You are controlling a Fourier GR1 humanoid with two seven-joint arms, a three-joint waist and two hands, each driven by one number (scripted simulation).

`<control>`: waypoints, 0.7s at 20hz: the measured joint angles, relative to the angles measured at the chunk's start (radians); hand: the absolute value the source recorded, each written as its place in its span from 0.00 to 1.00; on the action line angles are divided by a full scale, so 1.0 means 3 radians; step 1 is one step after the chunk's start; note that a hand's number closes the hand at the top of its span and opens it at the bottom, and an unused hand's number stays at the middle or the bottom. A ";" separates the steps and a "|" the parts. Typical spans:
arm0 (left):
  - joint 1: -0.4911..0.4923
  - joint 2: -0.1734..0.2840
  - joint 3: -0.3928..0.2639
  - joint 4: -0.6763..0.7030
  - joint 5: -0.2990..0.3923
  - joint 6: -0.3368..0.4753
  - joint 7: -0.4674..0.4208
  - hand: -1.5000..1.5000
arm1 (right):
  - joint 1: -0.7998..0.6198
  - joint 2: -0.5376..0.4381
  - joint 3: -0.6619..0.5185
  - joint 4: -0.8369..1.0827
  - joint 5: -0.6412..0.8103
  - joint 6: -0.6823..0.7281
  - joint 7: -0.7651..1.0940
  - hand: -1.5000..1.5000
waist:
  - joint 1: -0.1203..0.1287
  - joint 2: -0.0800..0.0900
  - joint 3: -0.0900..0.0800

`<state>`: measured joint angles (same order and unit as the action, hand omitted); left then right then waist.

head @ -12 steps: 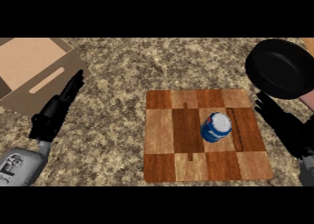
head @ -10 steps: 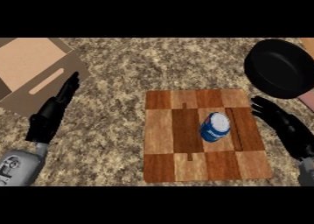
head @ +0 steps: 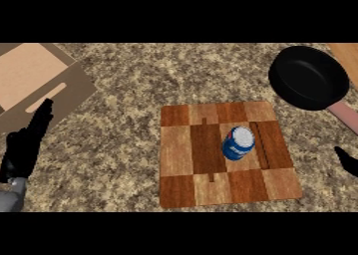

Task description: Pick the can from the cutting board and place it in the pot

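Since the earlier frame the right robot hand (head: 352,163) slips toward the edge, its state unclear, left robot hand (head: 25,144) resting released, while the can (head: 239,143) sits untouched on the cutting board (head: 183,169), pot (head: 309,77) unfilled

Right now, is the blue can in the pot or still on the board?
Still on the board. The can stands on the cutting board, apart from the black pot.
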<state>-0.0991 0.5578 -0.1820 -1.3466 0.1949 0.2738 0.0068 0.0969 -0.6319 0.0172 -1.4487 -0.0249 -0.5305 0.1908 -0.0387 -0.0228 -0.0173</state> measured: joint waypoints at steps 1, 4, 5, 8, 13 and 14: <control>0.0049 -0.0003 0.0011 -0.0005 0.0004 0.0019 -0.0004 0.50 | 0.0059 0.0017 0.0022 -0.0108 0.0136 -0.0182 0.0013 0.00 | -0.0009 -0.0008 0.0004; 0.0156 0.0008 0.0053 -0.0059 0.0038 0.0041 0.0016 0.50 | 0.0259 0.0133 0.0187 -0.0499 0.0554 -0.0666 0.0165 0.00 | -0.0001 -0.0008 0.0012; 0.0188 0.0008 0.0061 -0.0079 0.0046 0.0045 0.0018 0.50 | 0.0351 0.0167 0.0268 -0.0640 0.0701 -0.0786 0.0252 0.00 | 0.0002 -0.0003 0.0014; 0.0239 0.0006 0.0062 -0.0153 0.0050 0.0062 0.0056 0.50 | 0.0566 0.0181 0.0504 -0.1037 0.1105 -0.0929 0.0679 0.00 | 0.0029 0.0019 0.0016; 0.0260 -0.0011 0.0045 -0.0240 0.0026 0.0084 0.0095 0.50 | 0.0669 0.0032 0.0745 -0.1634 0.1653 -0.0631 0.1626 0.00 | 0.0094 0.0054 0.0019; 0.0257 -0.0027 0.0040 -0.0240 0.0020 0.0090 0.0089 0.50 | 0.0651 -0.0013 0.0774 -0.1750 0.1722 -0.0504 0.1822 0.00 | 0.0106 0.0060 0.0019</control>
<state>-0.0218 0.5498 -0.1699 -1.4187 0.2010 0.3007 0.0337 0.2921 -0.6358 0.2495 -1.9737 0.4917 -0.6816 0.7375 -0.0068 -0.0050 -0.0116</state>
